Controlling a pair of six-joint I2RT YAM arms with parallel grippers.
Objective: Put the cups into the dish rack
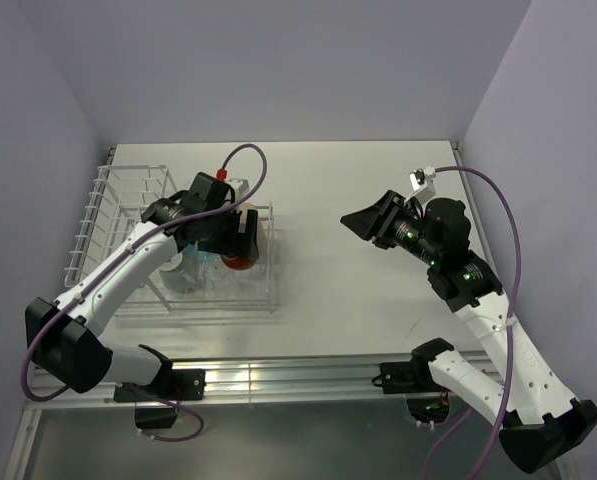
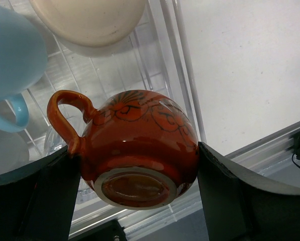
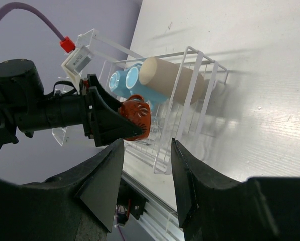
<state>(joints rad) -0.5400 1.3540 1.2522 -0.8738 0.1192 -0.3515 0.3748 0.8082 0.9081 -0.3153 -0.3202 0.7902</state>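
Note:
My left gripper [image 2: 138,155] is shut on a red-orange cup [image 2: 139,140] with dark flower lines, one finger on each side of it. The cup hangs bottom toward the wrist camera, handle to the left, over the near right part of the white wire dish rack [image 1: 98,200]. In the rack lie a cream cup [image 2: 89,22] and light blue cups [image 3: 124,80], bottoms up. My right gripper [image 3: 147,150] stands open and empty above the bare table, well to the right of the rack [image 3: 200,100], facing the red-orange cup [image 3: 138,118].
The rack sits at the table's left, close to the left wall. A metal rail [image 1: 278,375] runs along the table's near edge. The purple cable [image 1: 248,160] of the left arm loops above the rack.

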